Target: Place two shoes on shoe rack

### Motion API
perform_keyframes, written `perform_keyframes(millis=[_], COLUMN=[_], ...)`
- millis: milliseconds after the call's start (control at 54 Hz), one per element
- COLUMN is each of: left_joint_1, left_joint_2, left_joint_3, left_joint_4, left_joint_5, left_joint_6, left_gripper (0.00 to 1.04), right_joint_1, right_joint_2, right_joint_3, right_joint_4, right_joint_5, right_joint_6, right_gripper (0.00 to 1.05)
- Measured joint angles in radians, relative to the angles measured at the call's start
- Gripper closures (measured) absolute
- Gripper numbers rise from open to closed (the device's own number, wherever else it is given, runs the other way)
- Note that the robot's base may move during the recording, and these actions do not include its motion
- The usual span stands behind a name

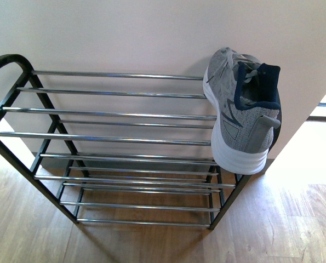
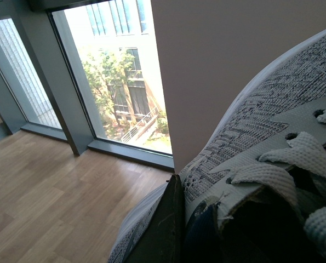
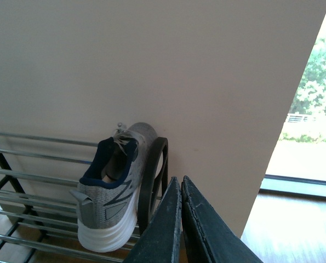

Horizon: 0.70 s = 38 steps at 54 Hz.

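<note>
- At right end of rack: placed sneaker overhangs front bar; bump may tip it.
- L gripper clamps 2nd sneaker; R gripper closed, empty.

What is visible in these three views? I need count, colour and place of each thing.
sneaker on rack: one, grey, white sole; right end of top tier.
held sneaker: one, grey, white laces; gripped above the floor.
shoe rack: one, black frame, chrome bars; against pale wall.
floor: light wood; under rack.
windows: several panes, grey frames; past the wall's edge.
left tool: one, dark; shut on held sneaker.
right tool: one, dark; shut, empty.
</note>
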Motion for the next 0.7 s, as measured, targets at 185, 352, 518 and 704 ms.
perform_keyframes(millis=[185, 352, 518, 704], left_joint_1=[0.0, 0.0, 0.0, 0.0], left_joint_2=[0.0, 0.0, 0.0, 0.0], left_joint_3=[0.0, 0.0, 0.0, 0.0], left_joint_4=[0.0, 0.0, 0.0, 0.0], left_joint_5=[0.0, 0.0, 0.0, 0.0], left_joint_6=[0.0, 0.0, 0.0, 0.0], left_gripper=[1.03, 1.03, 1.03, 1.03], right_joint_1=[0.0, 0.0, 0.0, 0.0], right_joint_2=[-0.014, -0.044, -0.059, -0.059], right_joint_3=[-0.016, -0.036, -0.037, -0.037], right_joint_4=[0.004, 0.008, 0.011, 0.011], right_joint_5=[0.0, -0.001, 0.0, 0.0], right_joint_6=[0.0, 0.0, 0.0, 0.0], right_gripper=[1.03, 1.03, 1.03, 1.03])
